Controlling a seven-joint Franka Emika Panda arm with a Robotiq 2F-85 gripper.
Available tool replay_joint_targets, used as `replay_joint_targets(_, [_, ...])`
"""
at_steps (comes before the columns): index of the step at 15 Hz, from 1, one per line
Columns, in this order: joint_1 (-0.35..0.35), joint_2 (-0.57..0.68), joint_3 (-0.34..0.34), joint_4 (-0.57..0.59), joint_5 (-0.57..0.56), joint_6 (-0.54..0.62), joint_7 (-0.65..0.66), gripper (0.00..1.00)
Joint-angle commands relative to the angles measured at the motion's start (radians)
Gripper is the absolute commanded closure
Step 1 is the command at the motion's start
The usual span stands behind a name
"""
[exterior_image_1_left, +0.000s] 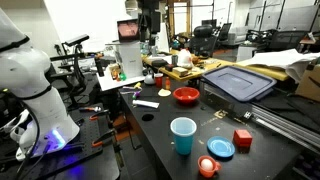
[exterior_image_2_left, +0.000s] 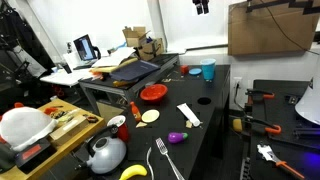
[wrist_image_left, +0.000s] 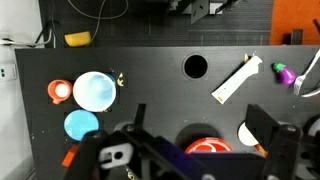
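1. Gripper (wrist_image_left: 193, 128): claw spread wide, nothing between the fingers; well above the black table (wrist_image_left: 150, 60).
2. Red bowl (wrist_image_left: 205, 147): nearest thing, on the table off to one side of the open claw, partly hidden in the wrist view.
3. Blue cup (wrist_image_left: 93, 90): upright, well apart from the bowl, with a blue lid (wrist_image_left: 80, 125) just beside it.
4. White strip (wrist_image_left: 237, 80): flat, lying near a round hole (wrist_image_left: 195, 67).
5. Purple toy eggplant (wrist_image_left: 284, 72): just beyond the strip's end.

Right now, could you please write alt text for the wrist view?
The open gripper hangs above a black table, a red bowl off to one side of its jaws. A blue cup and blue lid lie at picture left, a white strip at right.
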Motion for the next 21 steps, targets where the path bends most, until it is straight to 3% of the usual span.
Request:
replay_joint_targets(1, [-0.017,0.002,0.015,0.003,0.004,-0.003,-0.004,0.00])
replay_joint_targets(13, [-0.012,0.044,0.029,0.003,0.021,0.020,0.028,0.00])
replay_joint_targets(21, [0.017,0.159,0.117,0.017,0.090,0.150,0.124,0.00])
